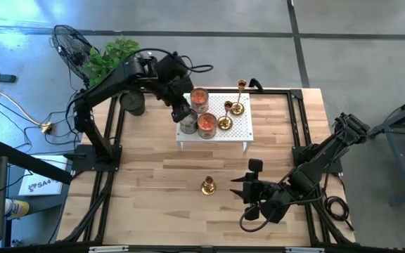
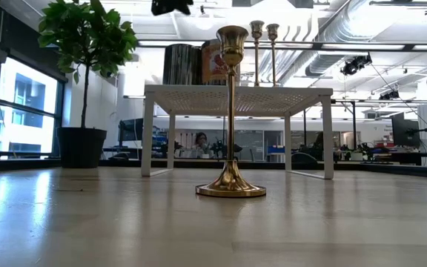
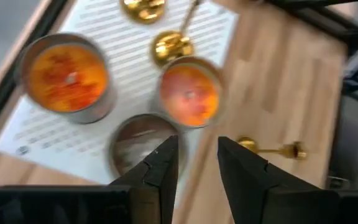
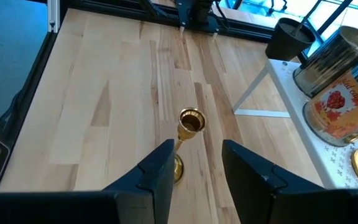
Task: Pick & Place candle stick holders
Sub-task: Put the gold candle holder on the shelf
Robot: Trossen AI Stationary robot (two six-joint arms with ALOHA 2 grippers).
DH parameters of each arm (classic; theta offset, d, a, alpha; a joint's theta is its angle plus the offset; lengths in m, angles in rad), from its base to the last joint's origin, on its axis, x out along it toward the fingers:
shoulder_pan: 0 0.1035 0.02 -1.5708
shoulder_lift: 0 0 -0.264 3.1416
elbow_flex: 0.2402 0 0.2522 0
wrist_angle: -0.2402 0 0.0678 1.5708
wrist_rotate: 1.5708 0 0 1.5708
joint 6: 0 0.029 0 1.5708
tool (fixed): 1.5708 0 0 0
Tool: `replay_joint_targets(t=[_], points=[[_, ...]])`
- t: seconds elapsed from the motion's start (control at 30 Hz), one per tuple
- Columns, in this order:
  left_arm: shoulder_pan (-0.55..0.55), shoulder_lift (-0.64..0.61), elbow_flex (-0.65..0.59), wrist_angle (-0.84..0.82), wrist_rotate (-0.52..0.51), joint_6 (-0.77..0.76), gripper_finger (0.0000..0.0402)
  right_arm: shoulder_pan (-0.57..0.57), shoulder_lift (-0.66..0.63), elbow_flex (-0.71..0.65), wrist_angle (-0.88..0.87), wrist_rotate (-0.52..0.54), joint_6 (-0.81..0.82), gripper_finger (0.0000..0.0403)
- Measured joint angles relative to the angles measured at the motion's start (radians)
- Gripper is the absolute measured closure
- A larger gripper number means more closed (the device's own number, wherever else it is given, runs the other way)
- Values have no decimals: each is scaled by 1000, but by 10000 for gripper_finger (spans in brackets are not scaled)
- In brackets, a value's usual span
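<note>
One gold candlestick (image 1: 207, 186) stands upright on its round base on the wooden table; it also shows in the low view (image 2: 230, 111) and the right wrist view (image 4: 189, 127). Two more gold candlesticks (image 1: 235, 107) stand on a white perforated stand (image 1: 239, 132), one of them taller (image 1: 241, 88). My right gripper (image 1: 236, 187) is open, slanting down, just right of the lone candlestick; its fingers (image 4: 160, 171) are short of it and touch nothing. My left gripper (image 1: 183, 112) is open and empty above the stand's left end, over a grey tin (image 3: 143, 140).
Two glass jars with orange candles (image 1: 200, 100) (image 1: 207, 124) and the grey tin (image 1: 187, 126) crowd the stand's left half. A potted plant (image 1: 118, 63) and a fan (image 1: 69, 42) stand beyond the far left corner. Bare wood lies around the lone candlestick.
</note>
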Motion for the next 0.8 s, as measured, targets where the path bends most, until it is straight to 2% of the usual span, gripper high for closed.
replay_joint_targets(t=[0.27, 0.53, 0.63, 0.8], points=[[-53, -17, 13, 48, 199, 8, 290, 0, 0, 0, -2, -38, 29, 274], [-174, -49, 13, 205, 575, 112, 290, 0, 0, 0, -3, -43, 38, 274], [-234, -52, 13, 228, 625, 168, 290, 1, 0, 0, -3, -43, 38, 274], [-342, -58, 13, 223, 629, 298, 290, 2, 0, 0, -3, -45, 38, 274]])
